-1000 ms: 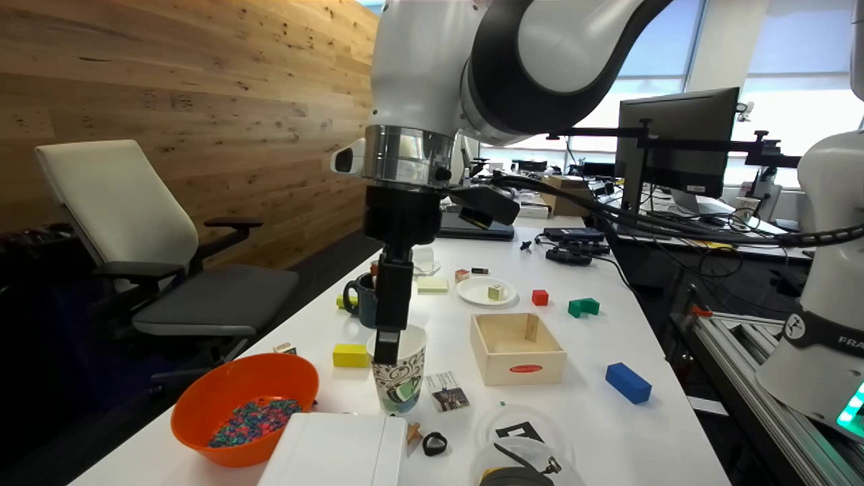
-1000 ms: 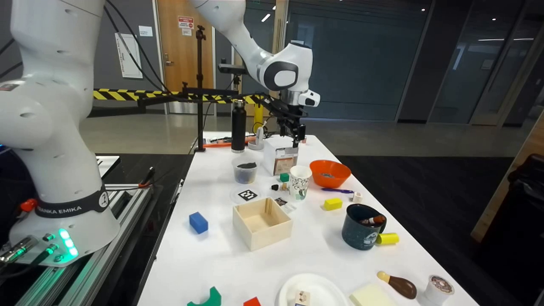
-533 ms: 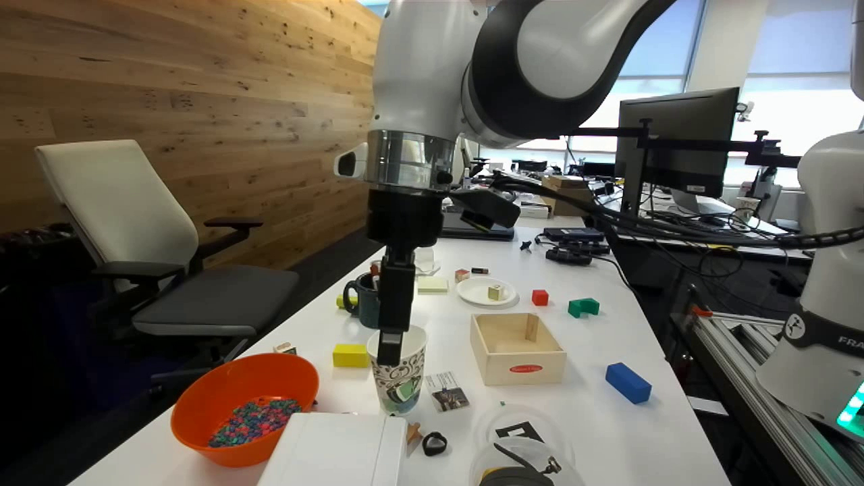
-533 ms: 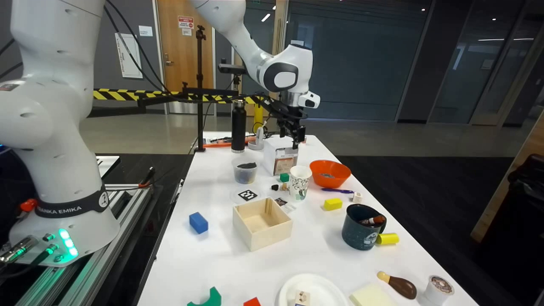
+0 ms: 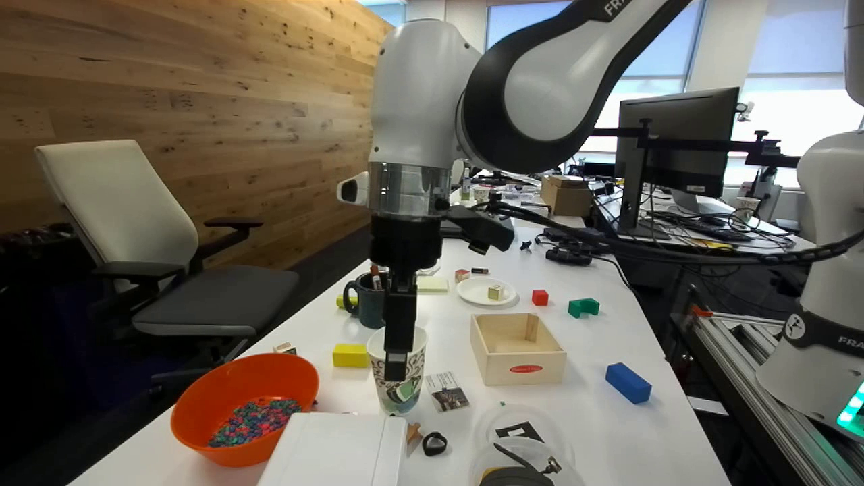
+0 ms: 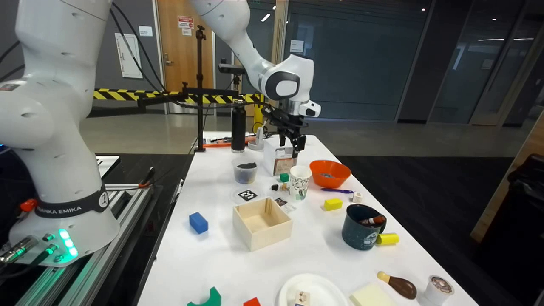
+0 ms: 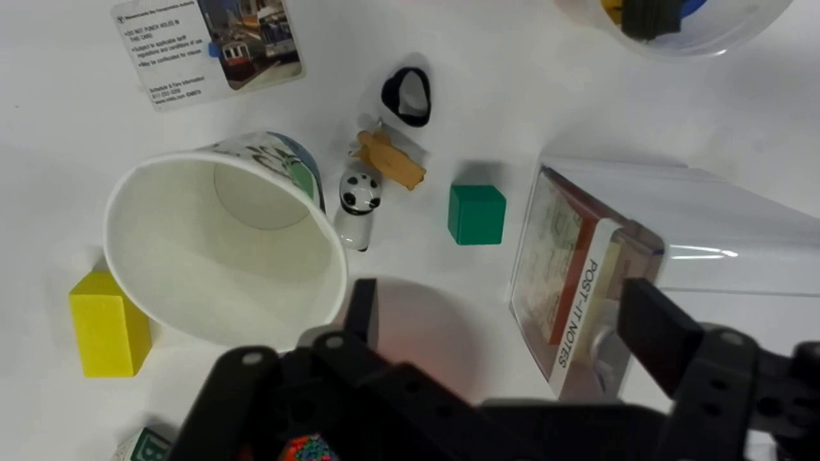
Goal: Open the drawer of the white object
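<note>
The white object [image 5: 337, 449] is a white box at the near end of the table in an exterior view. It also shows in an exterior view [image 6: 271, 156] and at the right of the wrist view [image 7: 743, 218]. Its clear drawer front [image 7: 570, 275] bears a "POST-IT NOTES" label and faces the paper cup; no gap around it shows. My gripper [image 7: 503, 317] is open and empty, pointing down. In the wrist view one finger overlaps the drawer's upper edge and the other is beside the cup rim. The gripper [image 6: 289, 148] appears above the drawer front; contact cannot be told.
The patterned paper cup [image 7: 224, 250] stands close to one finger. An orange bowl [image 5: 244, 408] of small pieces is beside the box. A green block [image 7: 477, 214], small figurines [image 7: 389, 159] and a clear tub [image 6: 245, 171] are near. A wooden box [image 5: 518, 347] stands farther along.
The arm and gripper have moved down, bringing the fingers lower by the drawer front of the white box. The box and the objects on the table have not moved.
</note>
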### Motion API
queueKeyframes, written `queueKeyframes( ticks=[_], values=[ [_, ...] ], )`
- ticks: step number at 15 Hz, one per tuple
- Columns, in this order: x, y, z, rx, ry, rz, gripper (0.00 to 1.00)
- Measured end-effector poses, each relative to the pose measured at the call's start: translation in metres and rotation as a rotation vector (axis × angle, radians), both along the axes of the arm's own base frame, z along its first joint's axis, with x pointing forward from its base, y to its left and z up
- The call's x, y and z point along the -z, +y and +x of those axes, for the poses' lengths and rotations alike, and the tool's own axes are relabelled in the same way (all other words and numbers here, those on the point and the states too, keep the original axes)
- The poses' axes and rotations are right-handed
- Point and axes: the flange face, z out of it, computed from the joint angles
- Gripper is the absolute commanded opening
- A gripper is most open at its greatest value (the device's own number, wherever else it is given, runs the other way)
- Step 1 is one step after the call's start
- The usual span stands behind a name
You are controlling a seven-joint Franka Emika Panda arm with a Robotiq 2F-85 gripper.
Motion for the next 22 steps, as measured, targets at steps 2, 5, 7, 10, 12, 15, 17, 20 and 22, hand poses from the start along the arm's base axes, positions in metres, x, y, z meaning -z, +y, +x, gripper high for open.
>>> queueKeyframes(
  ticks=[2,5,7,10,12,15,17,20,22],
  values=[
    [0.006,0.000,0.002,0.002,0.000,0.002,0.54],
    [0.011,0.001,0.005,0.004,-0.004,0.006,0.31],
    [0.013,0.002,0.005,0.003,-0.002,0.006,0.17],
    [0.015,0.006,0.004,-0.004,0.001,0.007,0.00],
    [0.016,0.012,0.000,-0.010,0.017,0.010,0.00],
    [0.016,0.025,-0.008,-0.012,0.042,0.019,0.00],
    [0.013,0.036,-0.012,-0.010,0.050,0.045,0.00],
    [0.006,0.052,-0.015,0.009,0.067,0.101,0.00],
    [0.002,0.060,-0.018,0.024,0.092,0.132,0.00]
  ],
)
